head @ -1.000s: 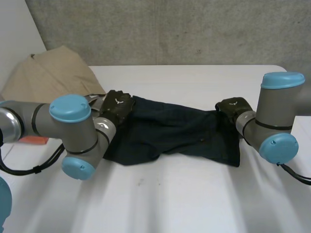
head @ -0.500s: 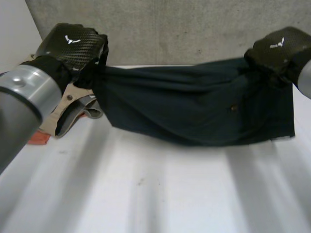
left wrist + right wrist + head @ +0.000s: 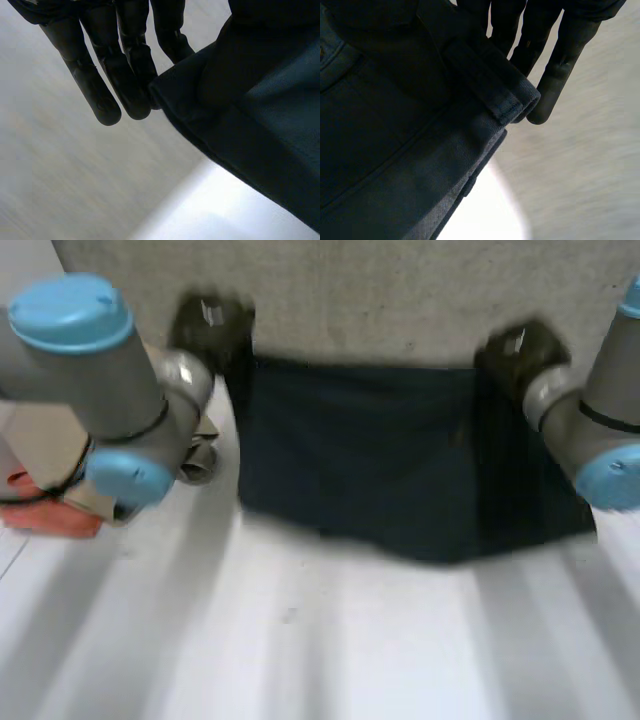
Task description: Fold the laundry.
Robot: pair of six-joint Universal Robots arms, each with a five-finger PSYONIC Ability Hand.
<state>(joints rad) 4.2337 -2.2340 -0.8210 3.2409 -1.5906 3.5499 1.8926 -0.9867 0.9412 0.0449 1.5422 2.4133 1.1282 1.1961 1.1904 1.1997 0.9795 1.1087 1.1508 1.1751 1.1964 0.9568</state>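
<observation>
A dark navy garment [image 3: 390, 460] hangs stretched between my two hands, high above the white table [image 3: 300, 640]. My left hand [image 3: 208, 325] pinches its upper left corner; in the left wrist view the fingers [image 3: 107, 75] lie straight against the cloth edge [image 3: 240, 125], with the thumb in front of the cloth. My right hand [image 3: 520, 350] grips the upper right corner; in the right wrist view its fingers [image 3: 555, 75] press a hemmed edge [image 3: 505, 100] of the garment. The lower edge of the cloth hangs just above the table.
A beige garment [image 3: 40, 450] and something orange-red [image 3: 50, 515] lie at the table's left side behind my left arm [image 3: 110, 390]. A grey wall [image 3: 400, 290] stands behind the table. My right arm [image 3: 600, 430] is at the right edge.
Both hands have lifted the garment off the table and raised it higher and farther back; it now hangs spread out as a flat sheet instead of lying bunched.
</observation>
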